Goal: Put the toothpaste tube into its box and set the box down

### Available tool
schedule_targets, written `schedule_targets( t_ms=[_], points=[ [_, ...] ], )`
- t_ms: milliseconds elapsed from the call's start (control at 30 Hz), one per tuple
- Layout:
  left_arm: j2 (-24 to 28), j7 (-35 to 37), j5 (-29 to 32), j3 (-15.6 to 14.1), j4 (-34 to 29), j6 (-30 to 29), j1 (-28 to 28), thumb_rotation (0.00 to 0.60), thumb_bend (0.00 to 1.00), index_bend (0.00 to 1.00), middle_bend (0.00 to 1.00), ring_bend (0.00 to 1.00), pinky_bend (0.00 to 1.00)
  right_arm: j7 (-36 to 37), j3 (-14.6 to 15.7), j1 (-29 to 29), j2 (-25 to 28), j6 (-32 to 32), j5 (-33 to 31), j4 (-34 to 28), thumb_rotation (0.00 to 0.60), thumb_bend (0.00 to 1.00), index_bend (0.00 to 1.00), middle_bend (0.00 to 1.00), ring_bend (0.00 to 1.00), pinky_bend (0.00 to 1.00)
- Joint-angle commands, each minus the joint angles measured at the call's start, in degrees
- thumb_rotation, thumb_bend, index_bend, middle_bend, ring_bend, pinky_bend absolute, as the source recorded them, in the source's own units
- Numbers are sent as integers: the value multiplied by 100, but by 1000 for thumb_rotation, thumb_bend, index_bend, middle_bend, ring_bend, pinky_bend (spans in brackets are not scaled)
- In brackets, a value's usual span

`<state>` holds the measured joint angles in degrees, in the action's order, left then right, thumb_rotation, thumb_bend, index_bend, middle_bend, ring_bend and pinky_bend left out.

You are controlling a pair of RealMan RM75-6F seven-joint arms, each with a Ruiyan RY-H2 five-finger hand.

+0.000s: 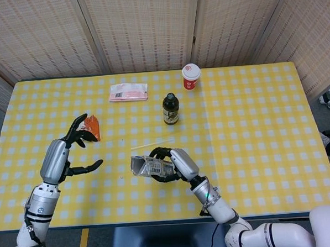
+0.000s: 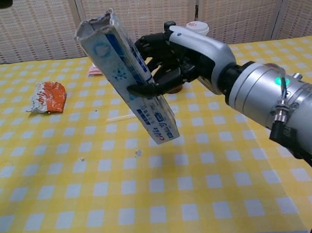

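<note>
My right hand (image 1: 176, 163) (image 2: 186, 54) grips the toothpaste box (image 1: 150, 166) (image 2: 127, 78), a long blue and white carton, above the table's near middle. The box is tilted, with its open end up and to the left in the chest view. I cannot see the toothpaste tube on its own; whether it lies inside the box is hidden. My left hand (image 1: 64, 152) hovers at the left with its fingers spread and nothing in it. Only a dark sliver of it shows at the chest view's top left corner.
On the yellow checked table (image 1: 253, 124) stand a dark bottle (image 1: 171, 109) and a red and white paper cup (image 1: 191, 76). A pink packet (image 1: 128, 91) lies at the back, an orange snack wrapper (image 1: 91, 126) (image 2: 48, 97) at the left, a thin clear straw (image 1: 155, 141) mid-table.
</note>
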<state>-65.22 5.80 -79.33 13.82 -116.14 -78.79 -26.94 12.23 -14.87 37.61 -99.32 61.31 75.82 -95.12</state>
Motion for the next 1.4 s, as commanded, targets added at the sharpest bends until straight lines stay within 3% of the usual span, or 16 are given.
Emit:
schedule_targets(
  t_ms=[33, 133, 300, 633, 733, 833, 900, 1000, 1200, 1400],
  points=[
    [-67, -370, -401, -416, 806, -254, 300, 600, 205, 134, 284, 193, 173, -1038, 248, -81, 487, -19, -195, -73, 600, 303, 485, 420, 415, 421],
    [-112, -477, -556, -591, 1214, -291, 408, 600, 204, 132, 245, 154, 113, -1650, 356, -115, 703, -46, -404, -78, 600, 302, 485, 420, 415, 421],
    [-305, -458, -763, -741, 1736, -462, 563, 600, 201, 113, 220, 134, 100, -2314, 543, -185, 878, -100, -759, 97, 600, 302, 485, 420, 414, 421],
    [-393, -349, -757, -778, 2078, -292, 581, 600, 198, 93, 217, 134, 100, -2219, 605, -227, 727, -271, -947, 628, 600, 302, 477, 385, 405, 421],
    [-386, -328, -761, -768, 2083, -290, 595, 600, 199, 81, 214, 134, 99, -2122, 612, -187, 661, -339, -839, 740, 600, 302, 390, 317, 362, 402],
    [-373, -298, -741, -759, 2097, -290, 620, 600, 198, 64, 207, 132, 98, -2113, 643, -111, 699, -566, -864, 747, 600, 302, 110, 130, 222, 272],
    [-353, -264, -729, -776, 2094, -263, 639, 600, 199, 60, 201, 127, 93, -2100, 645, -78, 728, -664, -885, 725, 600, 302, 16, 47, 154, 216],
    [-329, -223, -751, -803, 2101, -264, 675, 600, 199, 56, 194, 122, 89, -2058, 648, -68, 776, -726, -891, 662, 600, 302, 0, 1, 105, 181],
    [-209, -154, -809, -907, 2065, -353, 831, 600, 199, 55, 162, 96, 67, -1902, 708, -228, 1173, -532, -654, 174, 600, 302, 0, 0, 79, 143],
    [-83, -368, -919, -1235, 2302, -442, 1139, 600, 199, 55, 132, 54, 13, -2138, 1222, -912, 1960, 513, 157, -439, 600, 302, 0, 0, 7, 9]
  ],
)
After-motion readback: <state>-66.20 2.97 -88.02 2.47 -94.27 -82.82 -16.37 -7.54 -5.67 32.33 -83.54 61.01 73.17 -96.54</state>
